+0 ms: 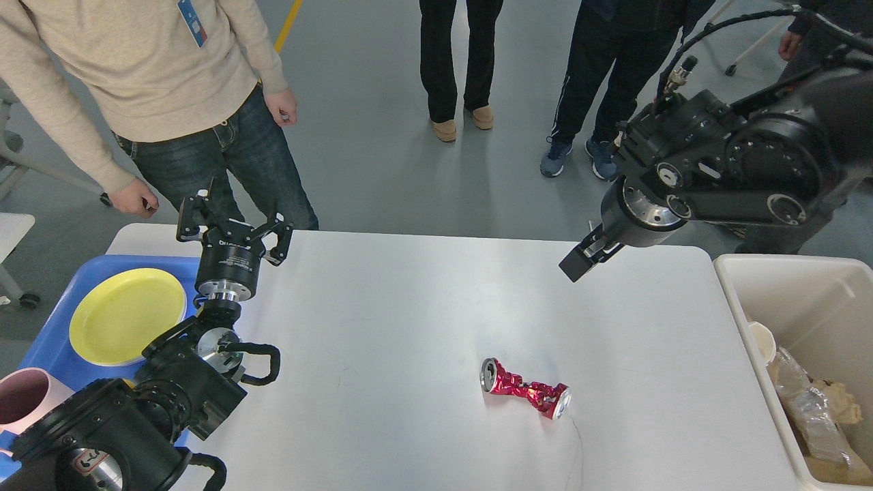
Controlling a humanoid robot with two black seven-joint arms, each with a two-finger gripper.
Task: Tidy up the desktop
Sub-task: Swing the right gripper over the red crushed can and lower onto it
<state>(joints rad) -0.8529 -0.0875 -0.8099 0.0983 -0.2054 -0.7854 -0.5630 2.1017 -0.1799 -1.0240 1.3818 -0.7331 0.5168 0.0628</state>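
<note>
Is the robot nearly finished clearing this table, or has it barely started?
Nearly finished, it seems. The yellow plate and pink cup sit in the blue tray, and rubbish lies in the cream bin. In hand: nothing yet; the right gripper hangs above the desktop, and the left gripper is open and empty. Left: one crushed red can lying on the desktop.

Just one camera here: the head view is sitting up high, looking forward and down over the whole tabletop (423, 307), with the floor beyond showing too. Both arms are coming in from the sides.
</note>
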